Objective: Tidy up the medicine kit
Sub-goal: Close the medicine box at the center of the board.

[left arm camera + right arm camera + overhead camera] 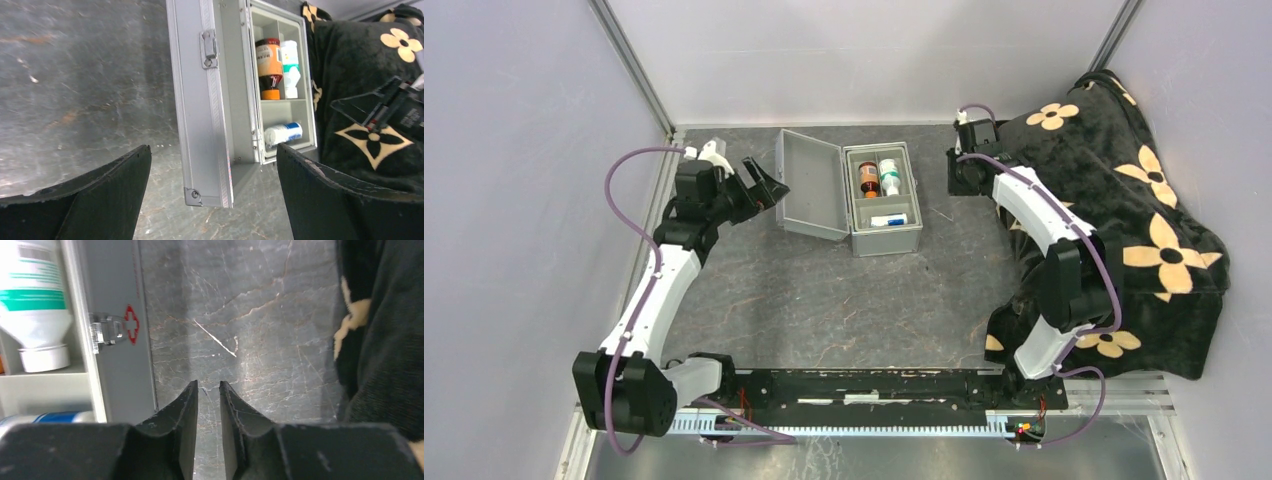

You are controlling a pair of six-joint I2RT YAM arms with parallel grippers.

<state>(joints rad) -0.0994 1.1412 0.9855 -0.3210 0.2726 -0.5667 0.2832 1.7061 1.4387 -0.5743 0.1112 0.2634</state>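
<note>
Since the medicine kit (886, 243) sits open at the far middle of the surface (824, 300), with a brown bottle (869, 178), a white bottle (890, 176) and a small tube (889, 219) lying in its compartments, I'd say shutting the lid (812, 185) is the job. The left claw (769, 183), spread wide and empty, should catch the lid's outer edge and swing it over slowly, while the right claw (209, 386) — nearly pressed together on nothing — ought to be well off the rim

The medicine kit (810, 196) is silver-grey, the cloth (1114, 190) black with cream flowers, the table (844, 300) dark grey and veined
</note>
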